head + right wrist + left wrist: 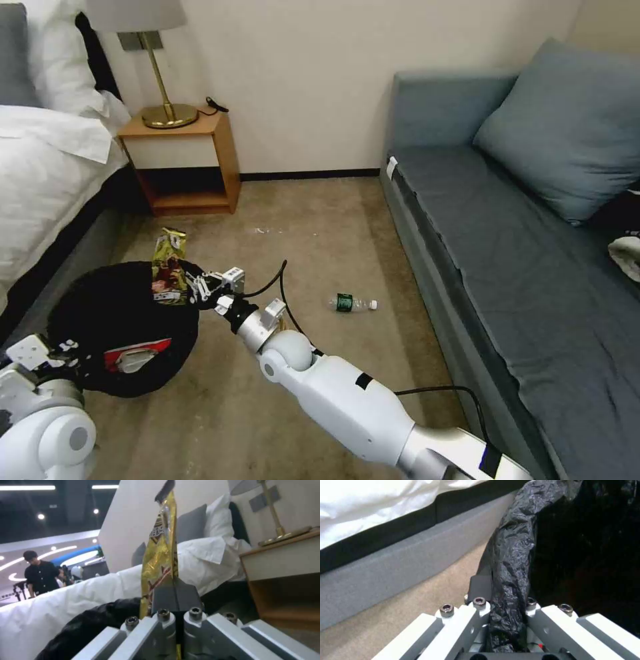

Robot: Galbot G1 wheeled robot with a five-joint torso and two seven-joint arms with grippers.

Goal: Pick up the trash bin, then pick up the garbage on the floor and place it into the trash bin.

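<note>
The trash bin (127,320), lined with a crinkly black bag, hangs low at the left beside the bed. My left gripper (67,350) is shut on its near rim; in the left wrist view the bag rim (513,555) runs between the closed fingers of that gripper (503,597). My right gripper (195,288) is shut on a brown-yellow snack wrapper (168,263), held upright over the bin's far rim. The right wrist view shows the wrapper (160,552) pinched in the gripper (175,600). A red-and-white packet (137,353) lies inside the bin. A small clear bottle with a green label (352,303) lies on the carpet.
A white bed (47,173) runs along the left, close to the bin. A wooden nightstand (183,160) with a brass lamp (167,87) stands at the back wall. A grey-blue sofa (507,227) lines the right. Open carpet (300,220) lies between them.
</note>
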